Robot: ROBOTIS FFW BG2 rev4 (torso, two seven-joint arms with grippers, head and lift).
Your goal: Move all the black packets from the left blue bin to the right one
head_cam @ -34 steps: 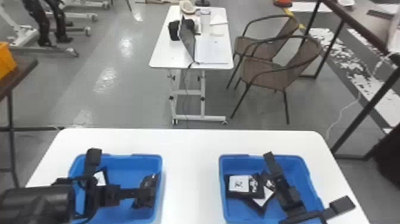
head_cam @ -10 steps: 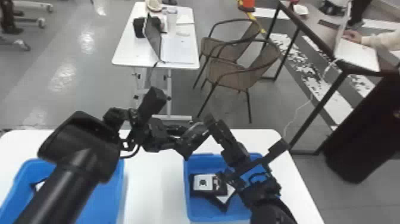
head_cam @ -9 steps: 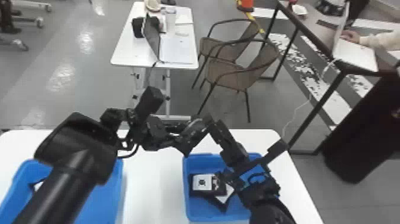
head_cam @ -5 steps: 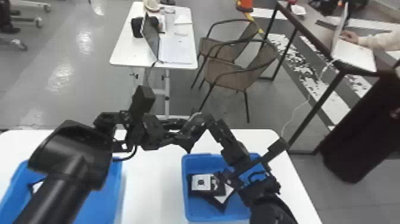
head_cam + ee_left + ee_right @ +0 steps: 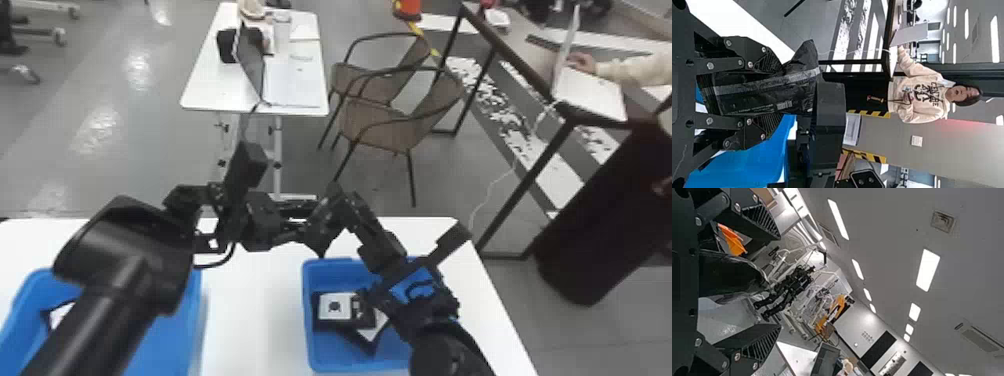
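Bench (image 5: 250, 320) carries two blue bins, and we take the right blue bin (image 5: 309, 325) as our landmark. Well to its left sits the left blue bin (image 5: 197, 320), where we see a black packet with a white patch (image 5: 57, 316), partly hidden behind the left arm. Above the landmark's far left corner, the left gripper (image 5: 302, 218) holds a black packet (image 5: 324, 225). Our left wrist view adds what the head view hides: jaws clenched on it from both sides, a pale strip and a small barcode on its face. Just right of that, over the landmark's far edge, is the right gripper (image 5: 347, 202); the right wrist view shows its jaws spread apart, a glossy black thing (image 5: 730, 274) between them. Inside the landmark, black packets (image 5: 345, 320) overlap, white patches up.
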